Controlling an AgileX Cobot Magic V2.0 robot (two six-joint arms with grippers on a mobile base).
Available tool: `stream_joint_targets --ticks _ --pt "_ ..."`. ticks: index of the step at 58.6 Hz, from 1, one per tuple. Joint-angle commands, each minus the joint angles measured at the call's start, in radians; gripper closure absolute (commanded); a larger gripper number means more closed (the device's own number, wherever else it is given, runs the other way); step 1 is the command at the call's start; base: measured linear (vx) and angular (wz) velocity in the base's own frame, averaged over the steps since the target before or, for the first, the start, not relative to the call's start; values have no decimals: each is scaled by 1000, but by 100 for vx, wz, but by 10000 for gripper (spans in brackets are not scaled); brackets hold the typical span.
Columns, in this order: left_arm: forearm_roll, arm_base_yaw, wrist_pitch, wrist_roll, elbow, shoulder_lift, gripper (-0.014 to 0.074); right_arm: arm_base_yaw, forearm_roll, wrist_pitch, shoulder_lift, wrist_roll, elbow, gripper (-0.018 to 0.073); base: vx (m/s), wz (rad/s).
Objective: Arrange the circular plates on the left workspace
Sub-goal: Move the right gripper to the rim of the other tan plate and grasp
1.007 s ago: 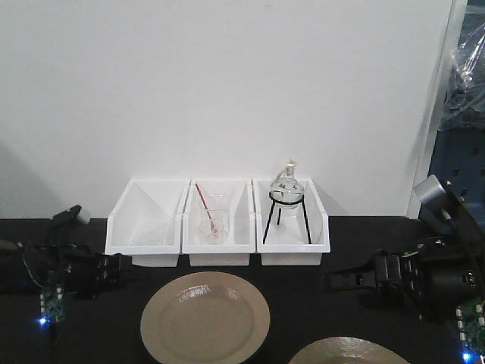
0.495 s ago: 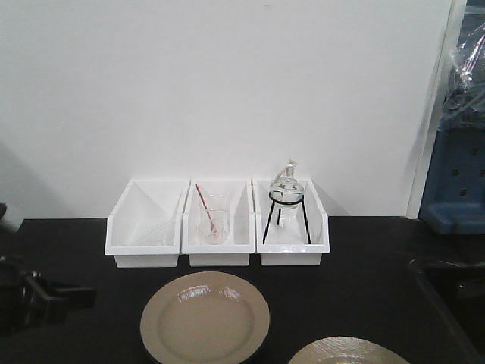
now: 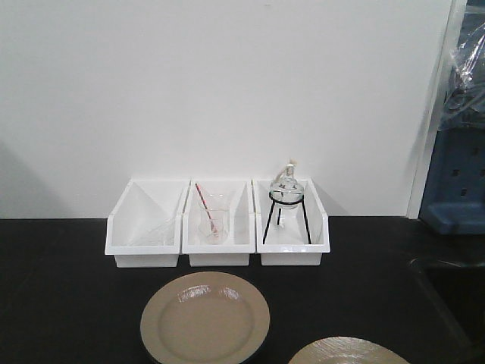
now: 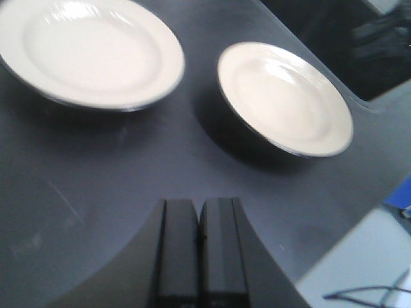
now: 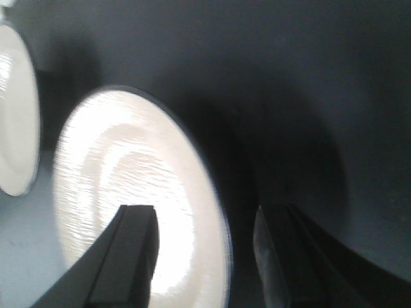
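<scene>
Two round beige plates lie on the black benchtop (image 3: 61, 288): one (image 3: 204, 318) in front of the white bins, the other (image 3: 347, 352) cut off by the bottom edge on the right. Neither arm shows in the front view. In the left wrist view both plates (image 4: 90, 51) (image 4: 286, 99) lie ahead of my left gripper (image 4: 199, 205), which is shut on nothing above bare bench. My right gripper (image 5: 205, 215) is open above the rim of the nearer plate (image 5: 122, 186). The second plate (image 5: 13, 109) peeks in at the left edge.
Three white bins (image 3: 218, 224) stand in a row against the wall. The middle one holds a beaker with a red rod (image 3: 212, 221); the right one holds a round flask on a black tripod (image 3: 286, 199). A sunken sink basin (image 3: 455, 296) lies at the right.
Both arms, seen at the left and right of the front view two seconds ago, have dropped out of that view. The plates have not moved.
</scene>
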Motion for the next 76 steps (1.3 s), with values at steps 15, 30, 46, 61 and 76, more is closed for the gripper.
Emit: stream_joint_targets --ticks 15,30,46,61,76 --pt "-65 -3 -7 -52 28 -188 597 95 23 13 88 -50 -27 154 0 0" --pt "-64 -3 -24 -96 28 -203 597 95 41 18 146 -61 -27 154 0 0" --pt "-64 -3 -49 -96 28 -203 597 96 135 54 162 -111 -27 155 0 0" --pt "-64 -3 -77 -96 28 -203 597 190 138 10 168 -113 -27 155 0 0" --pt "-64 -3 -76 -96 28 -203 597 233 133 -25 180 -91 -27 292 0 0"
